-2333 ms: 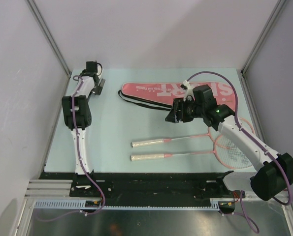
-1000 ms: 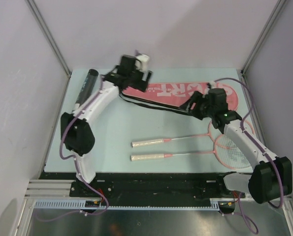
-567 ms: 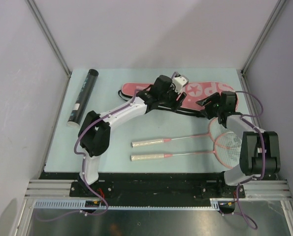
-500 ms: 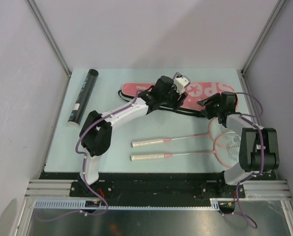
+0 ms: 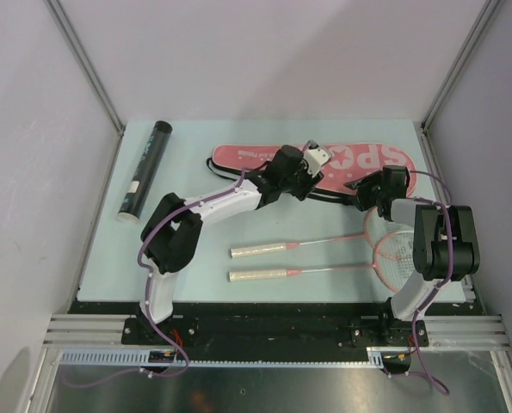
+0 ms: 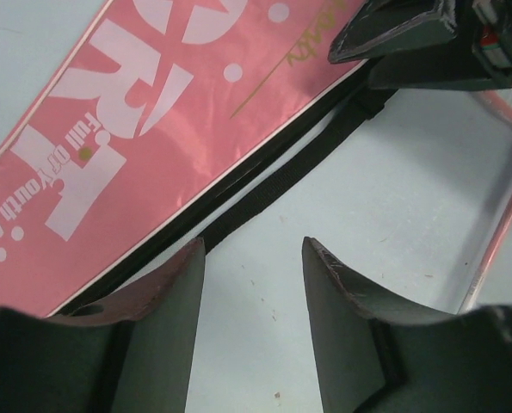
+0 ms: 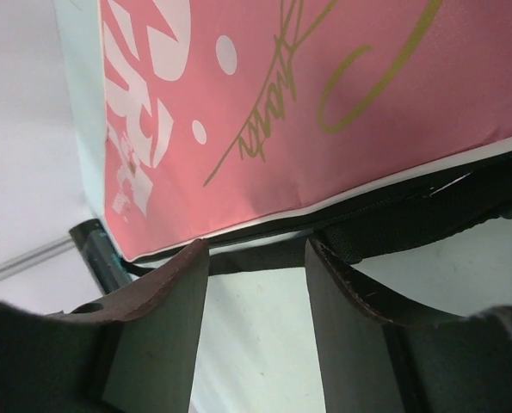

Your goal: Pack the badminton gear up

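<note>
Where walls (image 5: pixel 264 60) enclose, pale table (image 5: pixel 187 163) holds racket bag (image 5: pixel 247 157).

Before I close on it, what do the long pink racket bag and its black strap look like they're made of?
The long pink racket bag is probably coated synthetic fabric or vinyl: it looks smooth with a soft sheen, and the white lettering is printed flat on it. The black strap looks like woven webbing, matte, with a fine ribbed texture along its flat band.
</note>
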Controlling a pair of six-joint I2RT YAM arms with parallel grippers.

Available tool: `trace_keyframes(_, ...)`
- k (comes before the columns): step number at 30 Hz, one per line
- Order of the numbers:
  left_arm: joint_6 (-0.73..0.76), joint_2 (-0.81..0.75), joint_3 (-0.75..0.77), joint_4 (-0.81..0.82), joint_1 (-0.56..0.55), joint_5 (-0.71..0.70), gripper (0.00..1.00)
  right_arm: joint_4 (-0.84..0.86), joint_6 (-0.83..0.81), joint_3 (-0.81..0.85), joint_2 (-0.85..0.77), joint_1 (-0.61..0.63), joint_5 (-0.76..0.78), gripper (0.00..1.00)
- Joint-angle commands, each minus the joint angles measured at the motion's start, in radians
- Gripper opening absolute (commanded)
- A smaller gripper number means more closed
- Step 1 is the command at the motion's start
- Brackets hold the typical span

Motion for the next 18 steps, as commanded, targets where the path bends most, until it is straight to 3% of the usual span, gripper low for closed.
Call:
trace_keyframes(1,0.034,-0.04,-0.031,0.044,-0.004,-0.019,0.52,-0.03,-0.107,0.008,-0.039,0.02,0.061,0.53)
trace_keyframes(3,0.008,-0.048,-0.044,0.048,-0.006,-0.026,0.51,-0.066,-0.166,0.009,-0.067,0.035,0.129,0.53)
trace_keyframes(6,-0.044,-0.06,-0.054,0.062,-0.006,-0.053,0.47,-0.17,-0.316,0.094,-0.075,0.153,0.236,0.45)
trace_keyframes(11,-0.118,-0.095,-0.105,0.087,-0.006,-0.16,0.46,-0.371,-0.437,0.225,0.016,0.271,0.418,0.49)
trace_keyframes(18,-0.213,-0.278,-0.347,0.24,-0.004,-0.28,0.48,-0.402,-0.66,0.368,0.131,0.373,0.494,0.55)
